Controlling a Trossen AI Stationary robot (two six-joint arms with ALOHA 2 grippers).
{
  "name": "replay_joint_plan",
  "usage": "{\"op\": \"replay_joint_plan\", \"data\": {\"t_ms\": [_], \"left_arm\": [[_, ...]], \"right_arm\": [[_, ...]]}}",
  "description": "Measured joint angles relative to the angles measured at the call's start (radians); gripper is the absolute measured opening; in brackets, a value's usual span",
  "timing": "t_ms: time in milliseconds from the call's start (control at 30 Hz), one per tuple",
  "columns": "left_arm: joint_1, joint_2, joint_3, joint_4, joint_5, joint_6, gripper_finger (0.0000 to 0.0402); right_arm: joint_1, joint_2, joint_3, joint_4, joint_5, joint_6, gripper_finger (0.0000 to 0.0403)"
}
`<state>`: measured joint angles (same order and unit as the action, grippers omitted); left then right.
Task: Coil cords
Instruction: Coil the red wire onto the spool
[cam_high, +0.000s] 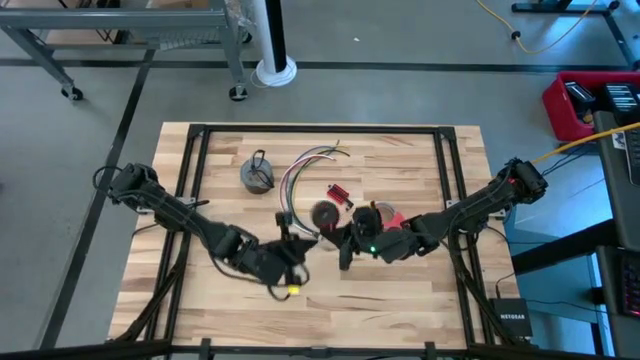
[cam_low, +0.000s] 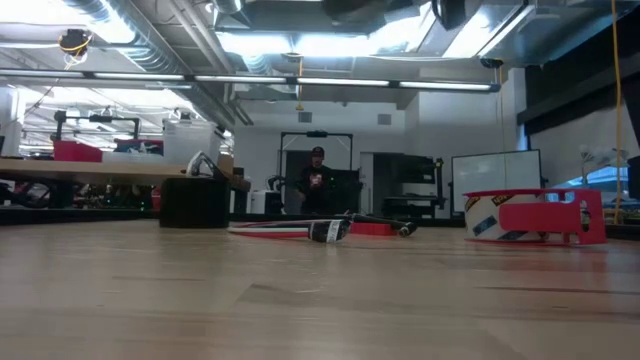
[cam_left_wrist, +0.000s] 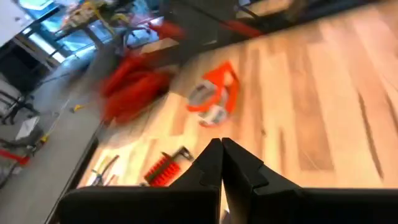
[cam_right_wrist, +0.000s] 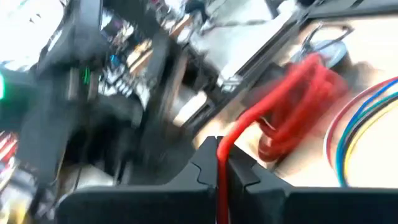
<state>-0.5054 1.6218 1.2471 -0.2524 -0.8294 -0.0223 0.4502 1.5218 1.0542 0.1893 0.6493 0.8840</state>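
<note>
The bundle of thin coloured wires (cam_high: 312, 163) lies spread on the table's far middle, its plug end (cam_low: 330, 230) flat on the wood. A small grey coil with a black loop (cam_high: 257, 175) rests to its left. A red cord (cam_right_wrist: 292, 99) hangs bunched in loops over the table's middle. My right gripper (cam_right_wrist: 219, 155) is shut on this cord; in the high view it (cam_high: 346, 250) is at the table's middle. My left gripper (cam_left_wrist: 221, 152) is shut with nothing between its fingers, and stands (cam_high: 298, 248) just left of the right one, above the table. My right gripper pinches one strand of the red cord (cam_right_wrist: 222, 148) between its two fingers. From the fingers the strand runs forward and up to the bunched red loops (cam_right_wrist: 298, 102) hanging in the air. Blur hides whether the strand is taut.
A red tape dispenser (cam_left_wrist: 214, 96) stands on the table's right middle, also in the low view (cam_low: 530, 215). A small red block (cam_high: 338, 193) lies beside the wires. A black frame (cam_high: 195, 150) borders the table. A person (cam_low: 317, 180) stands far behind.
</note>
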Motion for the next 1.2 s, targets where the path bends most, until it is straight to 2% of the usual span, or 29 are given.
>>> {"op": "replay_joint_plan", "data": {"t_ms": [133,333,600,833,1000,1200], "left_arm": [[-0.002,0.002,-0.001,0.014,0.08,0.003,0.0001],[-0.005,0.001,0.002,0.017,0.07,-0.007,0.0001],[-0.004,0.0,0.002,0.022,0.059,-0.012,0.0],[-0.004,0.0,0.002,0.022,0.058,-0.022,0.0],[-0.004,-0.001,0.002,0.023,-0.002,-0.03,0.0],[-0.006,-0.001,0.002,0.023,-0.079,-0.03,0.0]], "right_arm": [[-0.001,-0.004,0.002,-0.01,0.038,-0.018,0.0009],[0.0,-0.004,0.0,-0.009,0.03,-0.026,0.0024],[0.001,-0.003,0.0,-0.054,0.017,-0.024,0.0004],[0.002,-0.001,0.0,-0.198,-0.037,0.111,0.0016],[0.002,-0.001,0.0,-0.239,-0.045,0.138,0.001],[0.002,0.019,0.0,-0.231,-0.144,0.184,0.0004]]}}
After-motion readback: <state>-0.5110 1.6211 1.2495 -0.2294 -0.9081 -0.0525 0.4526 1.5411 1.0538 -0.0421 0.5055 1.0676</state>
